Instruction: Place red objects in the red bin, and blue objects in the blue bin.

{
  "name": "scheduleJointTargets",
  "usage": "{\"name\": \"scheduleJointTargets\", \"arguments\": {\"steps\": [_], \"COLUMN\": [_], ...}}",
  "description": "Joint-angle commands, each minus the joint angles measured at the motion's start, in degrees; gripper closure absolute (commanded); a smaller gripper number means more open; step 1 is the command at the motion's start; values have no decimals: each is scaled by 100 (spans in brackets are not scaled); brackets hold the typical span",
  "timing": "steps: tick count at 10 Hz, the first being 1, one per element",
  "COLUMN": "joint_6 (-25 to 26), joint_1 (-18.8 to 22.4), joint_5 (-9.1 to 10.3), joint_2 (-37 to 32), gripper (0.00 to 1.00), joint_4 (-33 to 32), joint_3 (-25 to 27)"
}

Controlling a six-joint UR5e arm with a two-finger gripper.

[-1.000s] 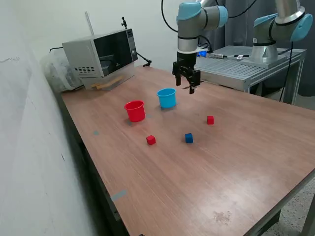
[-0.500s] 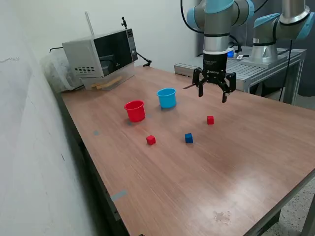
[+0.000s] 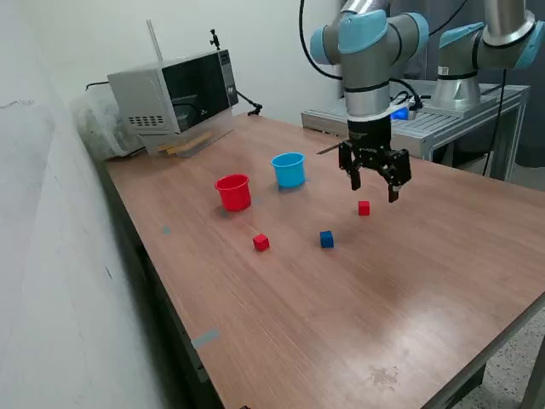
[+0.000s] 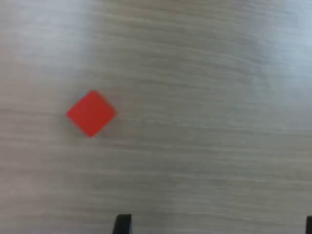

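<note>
My gripper (image 3: 375, 192) hangs open and empty just above a red cube (image 3: 364, 208) on the wooden table (image 3: 409, 281). In the wrist view that red cube (image 4: 91, 113) lies flat on the wood, turned like a diamond, apart from the dark fingertips (image 4: 122, 223) at the frame's edge. A second red cube (image 3: 261, 243) and a dark blue cube (image 3: 327, 239) sit nearer the front. The red cup (image 3: 233, 192) and the light blue cup (image 3: 289, 169) stand upright side by side further back; their insides are partly in view.
A microwave (image 3: 174, 95) stands at the back toward the exterior view's left, with a black clamp (image 3: 249, 104) beside it. A second robot arm (image 3: 477, 51) on a metal bench (image 3: 426, 119) is behind the table at the exterior view's right.
The gripper swung from beside the blue cup toward the exterior view's right, then came down to hover over the red cube. Cubes and cups have not moved.
</note>
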Motion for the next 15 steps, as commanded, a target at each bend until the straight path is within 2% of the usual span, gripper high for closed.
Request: {"name": "scheduleJointTargets", "arguments": {"steps": [1,3,4,6,8,10,12,15], "joint_6": [1392,2137,2272,2387,2467,2554,2555,2529], "joint_1": [-27,-27,-27,17,9,-53,-114,-334], "joint_5": [378,325,316,290,132,97,-96,-106], "joint_2": [395,430,508,798,1097,1221,1247,1283], "gripper": [0,0,0,0,0,0,0,0], "joint_4": [368,341,245,236,192,166,165,165], "joint_3": [-587,-798,-1008,-1308,-1580,-1590,-1590,-1590]}}
